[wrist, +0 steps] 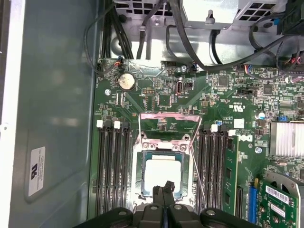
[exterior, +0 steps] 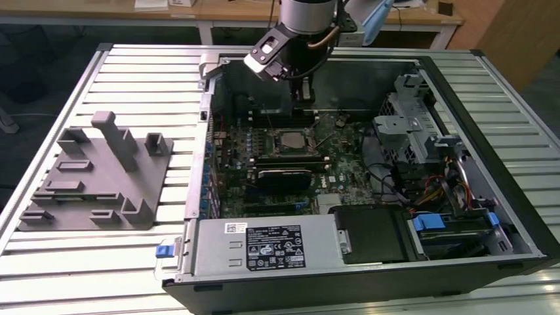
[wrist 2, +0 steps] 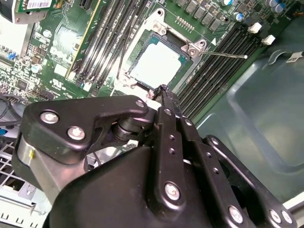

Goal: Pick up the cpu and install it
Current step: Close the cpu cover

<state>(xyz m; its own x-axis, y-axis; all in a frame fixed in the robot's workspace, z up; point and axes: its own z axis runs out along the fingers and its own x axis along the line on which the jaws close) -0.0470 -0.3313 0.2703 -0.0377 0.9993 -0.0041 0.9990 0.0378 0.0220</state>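
The cpu (wrist: pixel 162 174) is a flat, shiny white square with a thin green edge, lying in its socket (wrist: pixel 139 180). The jaws are together, empty, at its 12 o'clock in the exterior view.

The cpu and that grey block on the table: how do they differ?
The cpu is small, flat and silvery-white; the grey fixture is far bigger, with upright posts. The cpu lies in the socket inside the computer case; the grey fixture sits outside it on the table, at the exterior view's left.

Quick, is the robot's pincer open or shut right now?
Pincer: shut, holding nothing, its tips just over the edge of the cpu.
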